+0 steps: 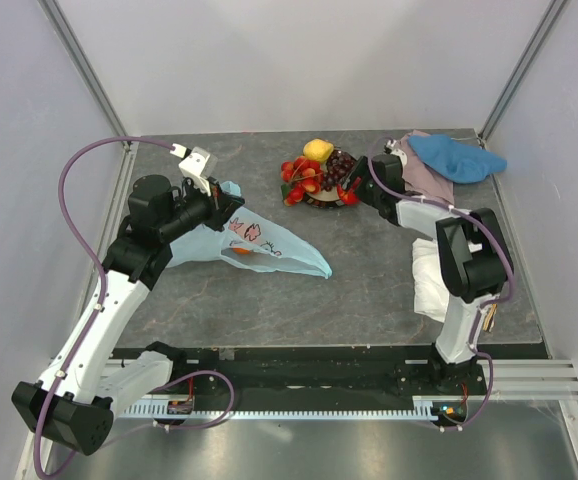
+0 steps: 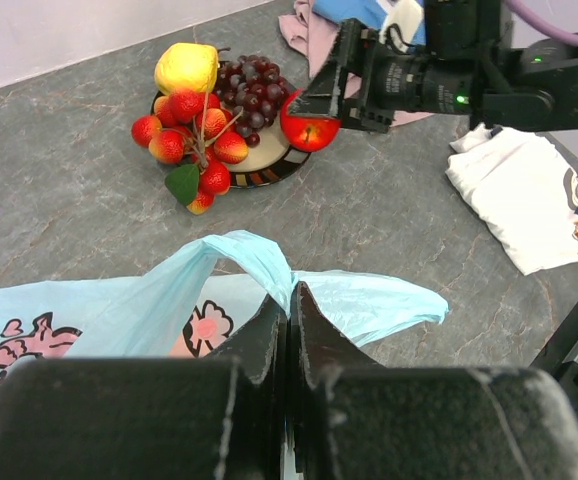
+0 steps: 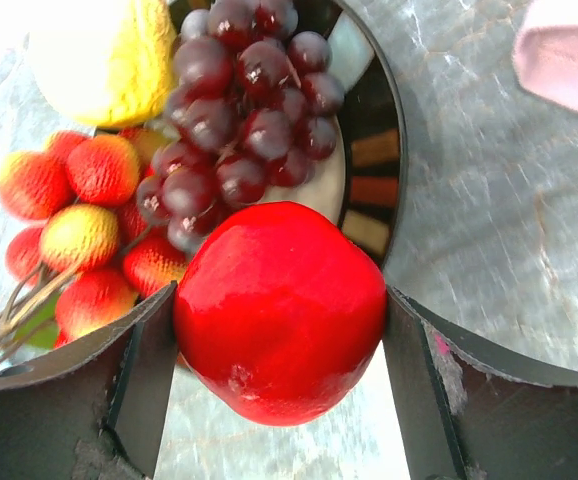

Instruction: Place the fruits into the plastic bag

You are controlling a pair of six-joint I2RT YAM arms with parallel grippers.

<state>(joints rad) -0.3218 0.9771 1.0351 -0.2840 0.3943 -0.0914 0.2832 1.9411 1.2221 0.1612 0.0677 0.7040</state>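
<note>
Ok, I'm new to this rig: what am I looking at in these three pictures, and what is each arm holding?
Two robot arms are bolted at the near edge of a table. The wide picture looks down from above and behind them; the other two come from a camera on each wrist, so the dark shapes at the bottom are that arm's own fingers. On the table lie a plate with a lemon, grapes and red berries, a light-blue plastic bag, a blue cloth, a pink cloth and a white cloth. The left gripper is pinched shut on the bag's handle. The right gripper is closed on a red apple at the plate's edge; whether it is lifted I cannot tell.
</note>
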